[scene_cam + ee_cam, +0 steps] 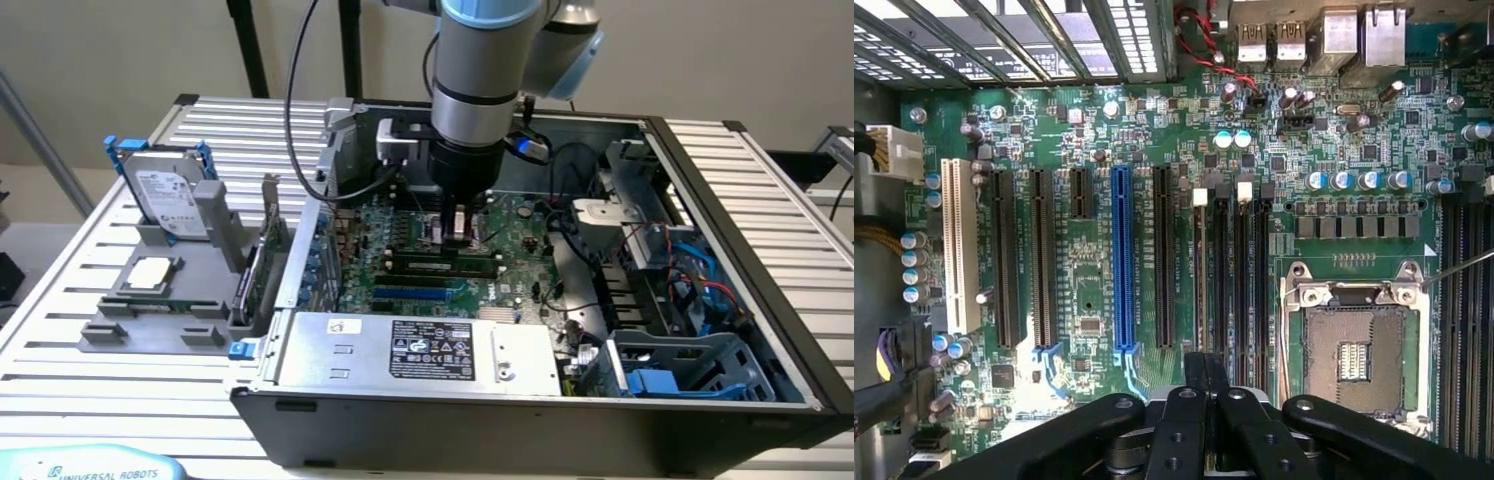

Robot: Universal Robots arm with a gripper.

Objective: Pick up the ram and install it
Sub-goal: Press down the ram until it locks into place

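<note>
1. The slatted metal worktop (pixel 80 340) carries everything. Behind it are a plain pale wall and dark upright posts, with cables hanging down.
2. The open computer case (pixel 747 300) lies on its side on the worktop, its green motherboard (pixel 1094 290) facing up. The metal power supply box (pixel 427 350) sits at the near edge.
3. The robot arm (pixel 487 70) reaches straight down into the case, over the middle of the motherboard.
4. On the exterior view's left, a hard drive (pixel 167 195) stands in a grey holder, well apart from the case.
5. The hand (pixel 461 232) is closed tight, fingers together, and I see nothing held between them. Its tips are low over the board, near the processor socket (pixel 1354 350) and the black memory slots (pixel 1229 270).
6. The ram (pixel 434 265) lies along a slot just in front of the hand. It appears to be in place already, so the task looks close to done. Whether it is fully clicked home I cannot tell.
</note>
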